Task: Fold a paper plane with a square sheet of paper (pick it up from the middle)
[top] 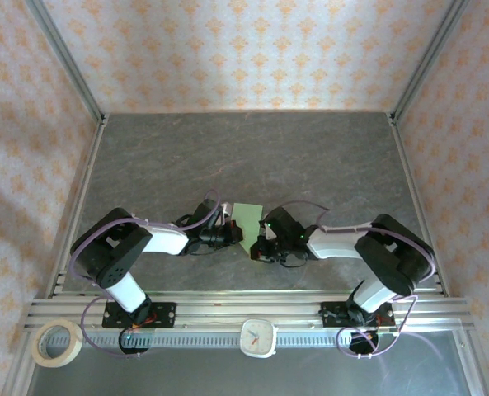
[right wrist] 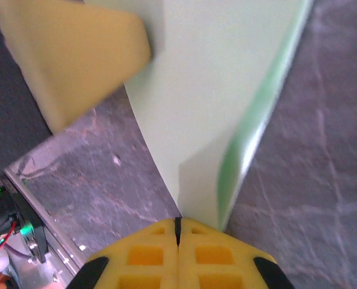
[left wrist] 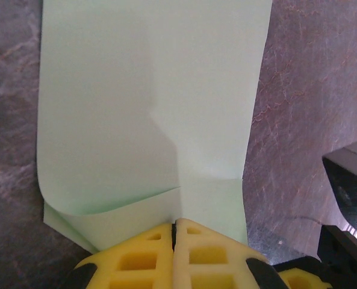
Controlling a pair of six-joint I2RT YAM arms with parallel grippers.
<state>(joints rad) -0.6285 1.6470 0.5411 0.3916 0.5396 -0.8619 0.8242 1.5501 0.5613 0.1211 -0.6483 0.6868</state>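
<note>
The square sheet of paper point(top: 247, 216) is pale green and partly folded, held just above the dark table between both arms. In the left wrist view the sheet point(left wrist: 148, 96) shows a curled-over flap at its lower left and a crease up the middle. My left gripper point(left wrist: 175, 226) is shut on its near edge. In the right wrist view the sheet point(right wrist: 226, 90) rises away from my right gripper point(right wrist: 178, 224), which is shut on its narrow end. Both grippers, left point(top: 228, 235) and right point(top: 261, 244), meet at the table's middle front. The paper plane is out of view.
A roll of tape point(top: 57, 342) and a small white clock point(top: 259, 337) lie near the front rail point(top: 244, 309). Patterned walls close in the table on three sides. The left gripper's yellow finger point(right wrist: 76, 54) shows in the right wrist view.
</note>
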